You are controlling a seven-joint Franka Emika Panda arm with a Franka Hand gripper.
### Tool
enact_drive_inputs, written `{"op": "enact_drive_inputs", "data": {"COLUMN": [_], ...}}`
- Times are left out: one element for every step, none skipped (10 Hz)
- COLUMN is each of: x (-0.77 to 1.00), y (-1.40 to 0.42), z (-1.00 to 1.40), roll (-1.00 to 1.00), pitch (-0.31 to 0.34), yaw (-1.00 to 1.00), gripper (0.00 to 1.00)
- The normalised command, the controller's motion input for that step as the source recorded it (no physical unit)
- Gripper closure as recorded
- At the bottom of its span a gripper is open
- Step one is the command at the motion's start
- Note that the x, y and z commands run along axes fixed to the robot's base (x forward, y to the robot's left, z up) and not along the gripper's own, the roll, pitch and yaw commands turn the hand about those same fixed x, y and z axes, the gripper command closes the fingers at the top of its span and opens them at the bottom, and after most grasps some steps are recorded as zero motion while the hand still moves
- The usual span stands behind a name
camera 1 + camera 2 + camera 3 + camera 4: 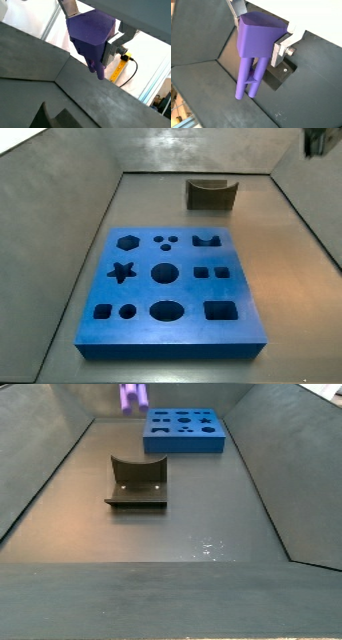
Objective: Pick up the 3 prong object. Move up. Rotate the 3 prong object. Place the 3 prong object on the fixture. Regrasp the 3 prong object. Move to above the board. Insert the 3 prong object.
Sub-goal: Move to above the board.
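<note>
Hand (261, 37) raised high above the floor, its silver fingers (281, 50) clamped on the 3 prong object (254, 50).
Largest, the blue board (170, 333) lies flat on the dark floor; the olive fixture (210, 194) stands apart beyond it, notch up; smallest, the purple 3 prong object hangs prongs-down in both wrist views, barely showing at a side view's edge (131, 396).

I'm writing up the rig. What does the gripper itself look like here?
In both wrist views, the gripper has flat silver metal plate fingers. A round silver bolt is on one finger's outer side. Its body is partly in frame at the top right, and no cables or markings on it are visible.
</note>
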Motion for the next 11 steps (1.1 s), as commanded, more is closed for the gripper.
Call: {"op": "enact_drive_inputs", "data": {"x": [0.01, 0.0, -0.87, -0.87, -0.98, -1.0, -1.0, -0.86, -0.5, -0.27, -0.21], "y": [-0.02, -0.01, -1.0, -1.0, -1.0, -0.97, -0.88, -0.69, -0.31, -0.12, -0.07], "z": [0.48, 0.27, 0.54, 0.5, 0.54, 0.51, 0.49, 0.4, 0.2, 0.09, 0.06], "roll": [-0.03, -0.03, -1.0, -1.0, -1.0, -1.0, -1.0, -1.0, -1.0, -1.0, -1.0], "pitch": [-0.034, -0.02, -0.113, -0.118, -0.147, -0.153, -0.18, -0.186, -0.19, -0.185, -0.187], "yaw": [0.06, 0.02, -0.05, -0.05, -0.05, -0.05, -0.06, -0.06, -0.07, -0.08, -0.09], "gripper": [1.0, 1.0, 1.0, 1.0, 1.0, 1.0, 1.0, 1.0, 1.0, 1.0, 1.0]}}
